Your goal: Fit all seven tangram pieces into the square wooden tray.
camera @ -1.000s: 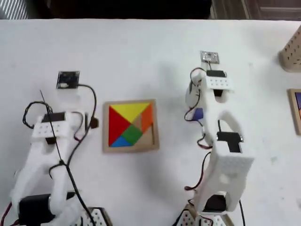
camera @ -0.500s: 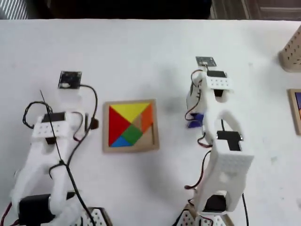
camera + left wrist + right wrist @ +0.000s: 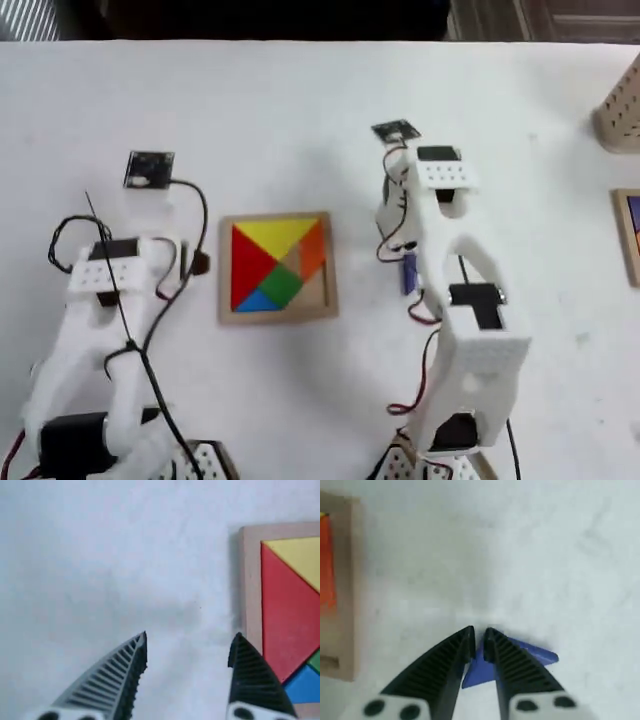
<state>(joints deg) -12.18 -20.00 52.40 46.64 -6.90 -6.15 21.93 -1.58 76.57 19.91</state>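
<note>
We start with the white table (image 3: 300,120), where both arms stand, the square wooden tray (image 3: 275,316) between them. The tray is mostly filled: a large yellow triangle (image 3: 272,238) along its far side, a large red triangle (image 3: 247,268) on the side toward the left arm, an orange piece (image 3: 314,250), a green piece (image 3: 283,285) and a small blue triangle (image 3: 258,300). Bare wood (image 3: 312,290) shows in the near corner on the right arm's side. We cannot tell whether that is one slot or two.

The right gripper (image 3: 479,632) is clenched on a flat blue tangram piece (image 3: 530,652), whose corner pokes out past the fingertips. It sits over open table, apart from the tray's rim (image 3: 347,580). We cannot say if the piece is clear of the surface.

The left gripper (image 3: 190,637) hangs with its jaws spread and nothing between them, just beside the tray's rim (image 3: 248,580) by the red triangle.

We judge the step in hand to be carrying this blue piece to the tray. The next move calls for bringing it across to the bare corner, turning it until its edges line up with the neighbouring pieces, then lowering it flat before letting go.
</note>
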